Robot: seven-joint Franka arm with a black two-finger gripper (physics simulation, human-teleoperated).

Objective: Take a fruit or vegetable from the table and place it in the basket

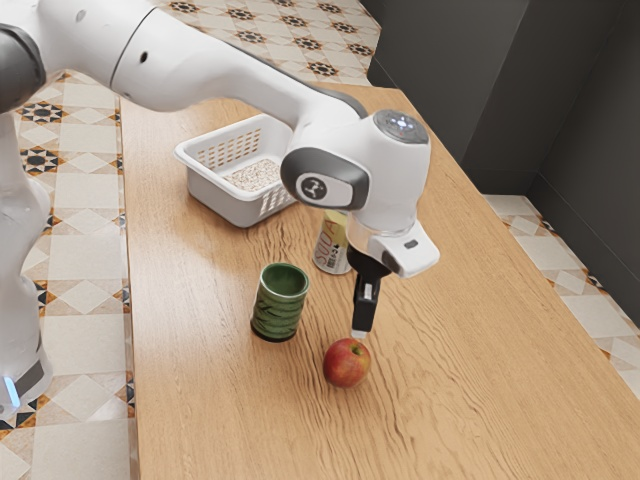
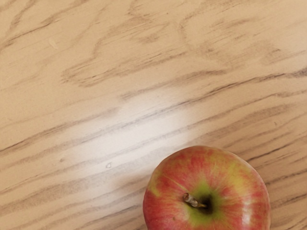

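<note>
Starting right up close with the apple (image 1: 346, 364), down on the table (image 1: 205, 400), stem upward in the wrist view: located, and with no lift to report. Swinging round to the gripper (image 1: 361, 334), taking clock positions around the apple in the exterior view: at one o'clock, pointing down, right by the apple's edge. Spread or pressed together? Cannot tell from here, nor whether touching. So crediting only the approach, probably almost complete. Off between ten and eleven o'clock next, to a green cup (image 1: 278, 305), upright and near, then on to twelve for a can (image 1: 330, 250), partly behind the arm (image 1: 215, 65): both outside the job, both worth avoiding on the carry. And away to eleven o'clock, farthest out on the wood, to the white basket (image 1: 222, 198), upright, open-topped, also partly behind the arm. Ready for a delivery, with most of the work ahead: likely centring over the apple, lowering, gripping, raising, then crossing to the basket and letting go inside. Roughly at the opening stage, then, by the look of things: target nearly reached, pick and place both left to do!
</note>
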